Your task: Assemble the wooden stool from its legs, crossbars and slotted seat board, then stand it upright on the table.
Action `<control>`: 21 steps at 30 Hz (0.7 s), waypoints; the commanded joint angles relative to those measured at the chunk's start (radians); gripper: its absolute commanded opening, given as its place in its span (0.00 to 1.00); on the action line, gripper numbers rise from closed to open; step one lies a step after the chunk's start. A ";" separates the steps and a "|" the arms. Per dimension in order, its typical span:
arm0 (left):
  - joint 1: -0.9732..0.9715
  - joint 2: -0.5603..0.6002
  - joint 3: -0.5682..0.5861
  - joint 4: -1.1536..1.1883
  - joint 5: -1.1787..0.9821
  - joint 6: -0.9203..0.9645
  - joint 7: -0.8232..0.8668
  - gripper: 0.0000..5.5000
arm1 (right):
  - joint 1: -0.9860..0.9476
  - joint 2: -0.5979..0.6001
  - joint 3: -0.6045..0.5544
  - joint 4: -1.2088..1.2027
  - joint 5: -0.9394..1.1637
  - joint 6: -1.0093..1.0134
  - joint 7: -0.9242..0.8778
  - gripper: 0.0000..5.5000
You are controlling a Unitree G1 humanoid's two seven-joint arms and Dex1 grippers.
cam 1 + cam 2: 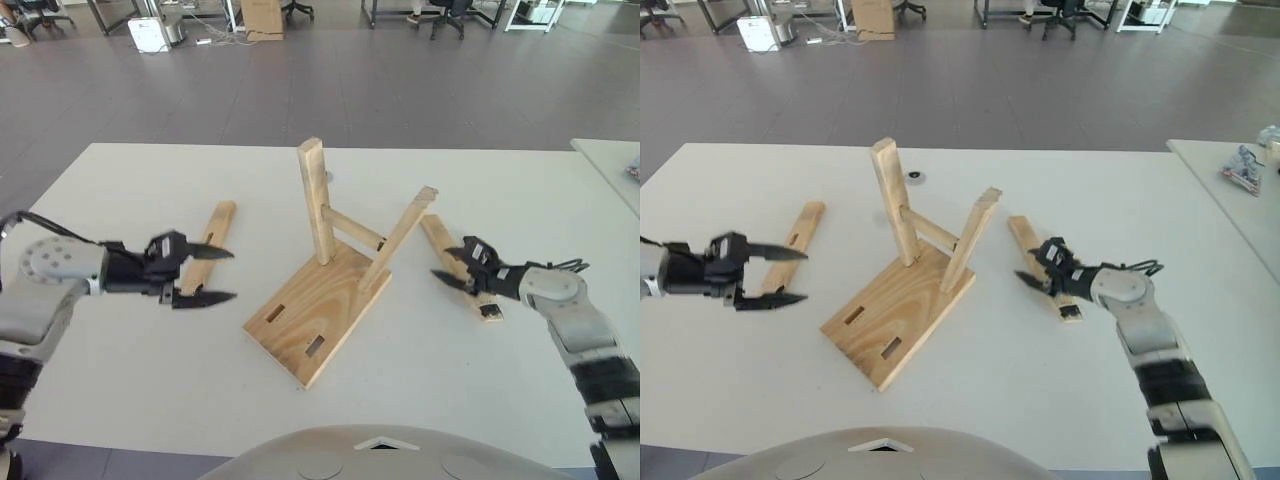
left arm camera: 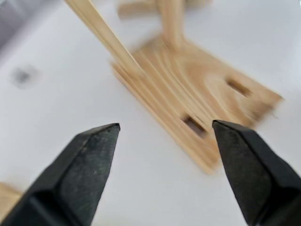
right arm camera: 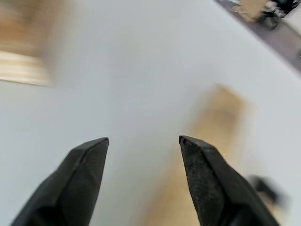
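Risk: my right gripper [image 1: 440,263], wide at the right-hand loose leg [image 1: 432,232], may skid it | left gripper [image 1: 233,275] wide, empty | seat board [image 1: 320,315] mid-table; a bumped leaning leg [image 1: 400,235] could unseat.

Seat board [image 1: 872,335] lies flat, two legs [image 1: 894,205] standing in it. Left gripper [image 1: 805,276] spread, left of board; right gripper [image 1: 1029,267] spread, right of it.

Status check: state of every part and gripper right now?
Seat board: flat on table, two slots empty.
Fitted legs: standing in board, joined by crossbar.
Left loose leg: lying flat, unheld.
Right loose leg: lying flat, unheld.
Left gripper: jaws open.
Right gripper: jaws open.
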 commanded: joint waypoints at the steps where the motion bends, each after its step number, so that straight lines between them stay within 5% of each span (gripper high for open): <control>1: -0.025 -0.027 -0.103 0.165 0.252 -0.151 0.014 0.66 | 0.129 -0.033 0.014 -0.266 0.100 0.122 0.068 0.51; 6: -0.016 -0.194 -0.330 0.334 0.513 -0.348 0.021 0.66 | 0.139 0.030 0.089 -0.336 0.071 0.185 0.004 0.51; 13: 0.023 -0.305 -0.394 0.275 0.509 -0.391 0.040 0.66 | 0.014 0.238 0.303 -0.213 -0.109 0.250 -0.177 0.51; 21: 0.024 -0.334 -0.396 0.189 0.471 -0.361 0.040 0.66 | -0.112 0.297 0.165 -0.010 -0.115 0.238 -0.293 0.51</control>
